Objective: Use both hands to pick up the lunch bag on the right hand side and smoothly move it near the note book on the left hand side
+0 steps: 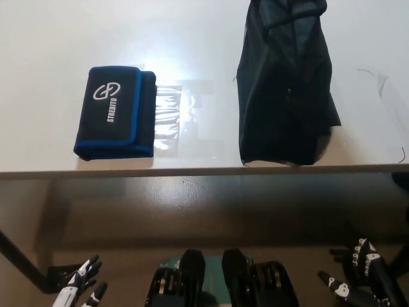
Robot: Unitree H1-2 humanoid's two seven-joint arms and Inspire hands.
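White tabletop (pixel 51 77) filled the upper half of the head view, its near edge running straight across the middle; below it was brown floor in shadow. Strong glare sat on the table just right of the case.

The bag (pixel 284 89), dark and soft-sided, stood on the right part of the table, its near side close to the table edge and its top cut off by the far edge of the picture. What the task calls the notebook looked like a black case with blue trim (pixel 116 112), lying flat on the left, well apart from the bag.

Left hand (pixel 80 284) hung low at the near left, under table level, fingers spread and holding nothing. Right hand (pixel 358 272) was low at the near right, also spread and empty. Neither touched anything, so the pickup had not started.

My read on doing the step well:
- You needed both hands up over the table edge first, one to each side of the bag.
- The bag looked limp, so squeezing at mid-height from both sides probably beat a top pinch; too light a grip and it could sag or slip out.
- It sat near the edge, so a nudge toward you risked tipping it off.
- Lift clear before going left, and set it down just beside the case, not on it.

A thin dark cable or line (pixel 391 89) lay on the table right of the bag; worth keeping the right hand off it.
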